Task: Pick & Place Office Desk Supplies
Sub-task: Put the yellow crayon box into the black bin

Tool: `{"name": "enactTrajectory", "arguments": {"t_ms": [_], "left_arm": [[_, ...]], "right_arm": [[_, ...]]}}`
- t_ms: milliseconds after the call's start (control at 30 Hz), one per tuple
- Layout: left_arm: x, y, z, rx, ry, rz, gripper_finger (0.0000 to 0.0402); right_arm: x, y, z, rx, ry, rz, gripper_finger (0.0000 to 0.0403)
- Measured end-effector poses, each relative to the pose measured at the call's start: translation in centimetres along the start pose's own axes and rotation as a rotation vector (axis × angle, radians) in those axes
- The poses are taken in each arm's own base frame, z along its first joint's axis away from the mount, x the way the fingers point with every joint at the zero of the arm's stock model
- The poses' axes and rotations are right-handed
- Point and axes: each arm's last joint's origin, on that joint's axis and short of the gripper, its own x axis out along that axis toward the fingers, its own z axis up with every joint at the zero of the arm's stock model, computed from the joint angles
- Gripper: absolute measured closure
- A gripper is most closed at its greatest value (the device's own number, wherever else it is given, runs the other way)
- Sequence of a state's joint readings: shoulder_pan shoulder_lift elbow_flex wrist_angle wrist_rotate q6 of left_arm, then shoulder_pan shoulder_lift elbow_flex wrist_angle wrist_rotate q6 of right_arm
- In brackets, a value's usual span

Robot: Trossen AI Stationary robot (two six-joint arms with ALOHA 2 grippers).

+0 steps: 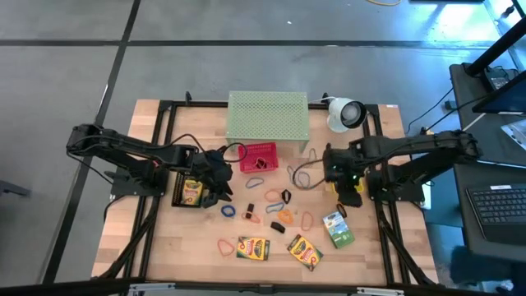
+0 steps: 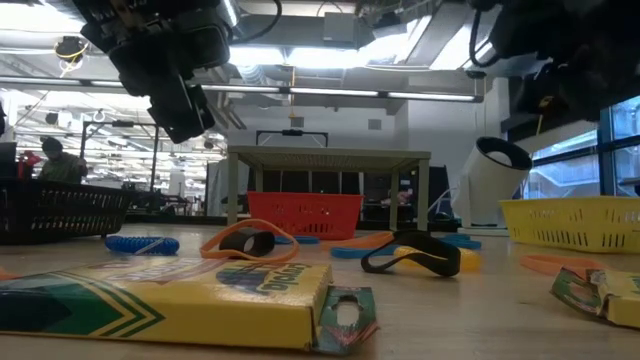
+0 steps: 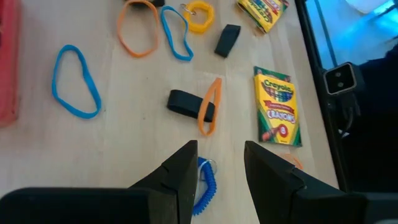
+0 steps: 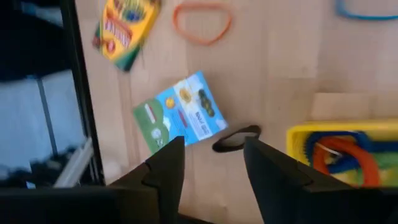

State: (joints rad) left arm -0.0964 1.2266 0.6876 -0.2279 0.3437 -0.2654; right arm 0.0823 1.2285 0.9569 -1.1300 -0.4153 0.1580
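My left gripper (image 3: pixel 217 163) hangs open above the table, beside a black basket (image 1: pixel 187 191) holding a crayon box. A blue coiled band (image 3: pixel 205 182) lies on the wood below its fingers, untouched. My right gripper (image 4: pixel 214 155) is open too, hovering near the yellow basket (image 4: pixel 339 148), which holds blue and orange bands. A dark loop (image 4: pixel 236 138) and a green-and-blue box (image 4: pixel 180 118) lie under it. Two yellow-and-green crayon boxes (image 1: pixel 253 247), (image 1: pixel 304 252) lie flat near the near edge. Coloured bands and dark clips (image 1: pixel 283 197) are scattered mid-table.
A red basket (image 1: pixel 258 156) stands in front of the pale green mesh stand (image 1: pixel 267 115) at the far edge. A white round device (image 1: pixel 345 113) sits to the stand's right. Black frame rails (image 1: pixel 156 148) run along both table sides. Bare wood shows at the near left corner.
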Motion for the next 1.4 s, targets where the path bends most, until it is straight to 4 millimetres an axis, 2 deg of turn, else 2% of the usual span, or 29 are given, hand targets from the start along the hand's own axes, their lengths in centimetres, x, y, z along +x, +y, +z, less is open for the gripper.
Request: {"name": "enactTrajectory", "arguments": {"t_ms": [267, 533, 867, 1133, 1400], "left_arm": [[0.0, 0.1, 0.0, 0.000, -0.009, 0.031, 0.0277], [0.0, 0.1, 0.0, 0.000, -0.010, 0.036, 0.0277], [0.0, 0.2, 0.1, -0.001, -0.021, 0.079, 0.0277], [0.0, 0.2, 0.1, -0.001, -0.021, 0.079, 0.0277], [0.0, 0.2, 0.0, -0.002, -0.017, 0.079, 0.0277]], "right_arm": [[3.8, -0.4, 2.2, -0.062, 0.135, 0.026, 0.0251], [6.7, -0.2, 2.9, -0.152, 0.242, 0.027, 0.0248], [8.7, 1.0, 4.0, -0.242, 0.187, 0.042, 0.0247], [10.6, 0.4, 4.4, -0.241, 0.252, 0.037, 0.0247], [11.3, 0.1, 4.5, -0.242, 0.282, 0.047, 0.0247]]}}
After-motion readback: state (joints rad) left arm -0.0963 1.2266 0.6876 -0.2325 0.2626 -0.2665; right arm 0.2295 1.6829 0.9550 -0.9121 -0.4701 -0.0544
